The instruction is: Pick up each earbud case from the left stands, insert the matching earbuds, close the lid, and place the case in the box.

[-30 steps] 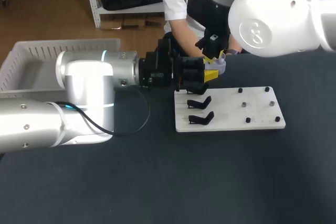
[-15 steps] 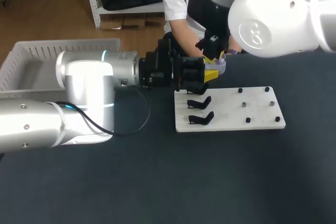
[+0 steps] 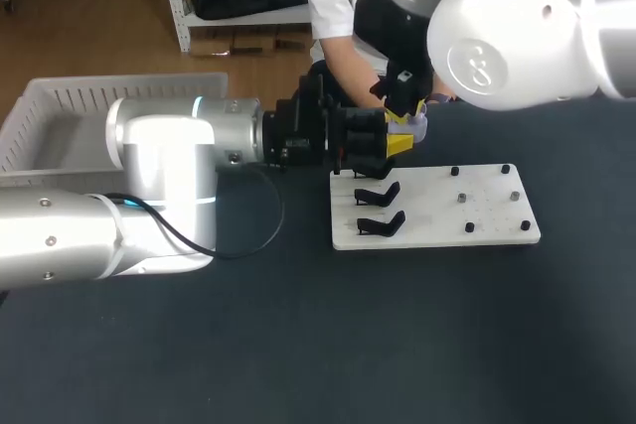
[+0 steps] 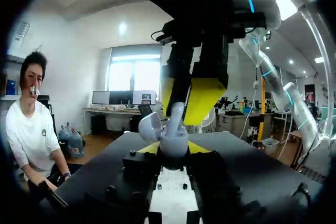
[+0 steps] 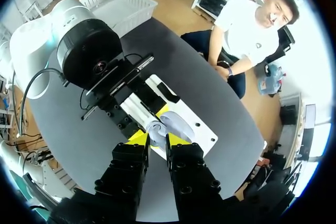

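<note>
The table [image 3: 298,345] surface is a uniform dark navy, close to black. The board [image 3: 487,230] is plain white; its stands [image 3: 383,220] and pegs [image 3: 468,227] are black, except two grey pegs. The earbud case [image 4: 173,140] is pale lavender-grey and unpatterned. The earbud [image 4: 176,115] is white. The left gripper [image 3: 397,143] has a black body and bright yellow fingertips. The right gripper [image 5: 157,139] has the same black body and yellow tips. The left arm [image 3: 164,156] is silver-white with a thin cyan ring [image 3: 199,103] and a black cable [image 3: 263,215]. The right arm [image 3: 517,27] is glossy white with a grey embossed mark. The box [image 3: 60,106] at the table's far left corner is white with ribbed walls.
</note>
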{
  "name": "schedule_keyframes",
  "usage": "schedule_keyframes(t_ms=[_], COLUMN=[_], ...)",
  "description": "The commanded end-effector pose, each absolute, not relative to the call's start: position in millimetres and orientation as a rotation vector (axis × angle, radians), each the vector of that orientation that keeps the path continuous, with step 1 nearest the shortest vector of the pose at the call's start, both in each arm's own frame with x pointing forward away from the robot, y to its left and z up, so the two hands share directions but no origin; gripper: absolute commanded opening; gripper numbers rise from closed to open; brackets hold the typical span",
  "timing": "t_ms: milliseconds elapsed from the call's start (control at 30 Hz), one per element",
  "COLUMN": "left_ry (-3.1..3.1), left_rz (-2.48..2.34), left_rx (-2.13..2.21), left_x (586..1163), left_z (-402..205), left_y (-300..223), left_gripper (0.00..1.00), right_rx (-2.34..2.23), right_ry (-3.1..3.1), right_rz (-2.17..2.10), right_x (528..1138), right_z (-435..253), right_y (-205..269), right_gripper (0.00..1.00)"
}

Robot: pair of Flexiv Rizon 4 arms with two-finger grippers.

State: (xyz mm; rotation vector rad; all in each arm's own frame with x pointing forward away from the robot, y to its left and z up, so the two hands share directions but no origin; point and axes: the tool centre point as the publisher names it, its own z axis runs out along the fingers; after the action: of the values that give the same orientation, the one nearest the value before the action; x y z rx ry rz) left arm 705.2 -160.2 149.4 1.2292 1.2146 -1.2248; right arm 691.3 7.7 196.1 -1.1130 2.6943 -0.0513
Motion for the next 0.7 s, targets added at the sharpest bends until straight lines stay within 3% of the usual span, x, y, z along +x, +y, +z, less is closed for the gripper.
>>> schedule_keyframes(t_ms=[33, 367, 533, 700], left_ry=[1.213, 1.213, 1.213, 1.213], left_rz=[-1.218, -1.218, -1.218, -1.218], left_rx=[1.223, 1.223, 1.223, 1.223], left_x=[703.5, 703.5, 703.5, 703.5], left_z=[151.4, 151.4, 151.4, 151.4], left_y=[-161.1, -161.1, -161.1, -161.1], left_gripper=[0.0, 0.0, 0.0, 0.0], right_rx=[-1.119, -1.128, -1.129, -1.132], right_ry=[2.7, 2.695, 2.697, 2.696], right_rz=[-0.061, -0.073, -0.078, -0.079], right_x=[694.5, 693.3, 692.5, 692.0], right_z=[193.4, 194.5, 194.7, 195.2], right_y=[10.0, 9.4, 8.1, 7.7], right_gripper=[0.0, 0.01, 0.12, 0.35])
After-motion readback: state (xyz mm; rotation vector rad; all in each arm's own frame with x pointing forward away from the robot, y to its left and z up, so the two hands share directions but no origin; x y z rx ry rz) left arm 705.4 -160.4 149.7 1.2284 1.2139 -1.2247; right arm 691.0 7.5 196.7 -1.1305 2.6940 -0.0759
